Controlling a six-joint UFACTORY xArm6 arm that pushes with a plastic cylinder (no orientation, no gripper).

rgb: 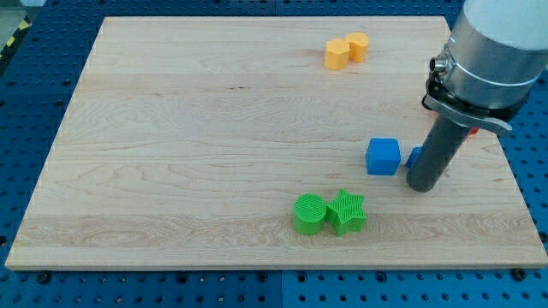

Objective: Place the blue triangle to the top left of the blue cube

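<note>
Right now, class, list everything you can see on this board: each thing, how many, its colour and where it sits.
Board: one, pale wood, fills most of the view.
Blue cube: one, blue, right of centre.
Blue triangle: one, blue, just right of the cube, mostly hidden behind the rod.
Yellow blocks: two, orange-yellow, touching, near the view's top.
Green cylinder: one, green, bottom centre.
Green star: one, green, touching the cylinder's right.
My tip: one, dark, right beside the triangle.

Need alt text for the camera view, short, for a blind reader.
My tip rests on the wooden board just right of the blue cube, with the mostly hidden blue triangle between them. Two yellow blocks sit touching near the view's top; a green cylinder and green star touch near the bottom.
</note>
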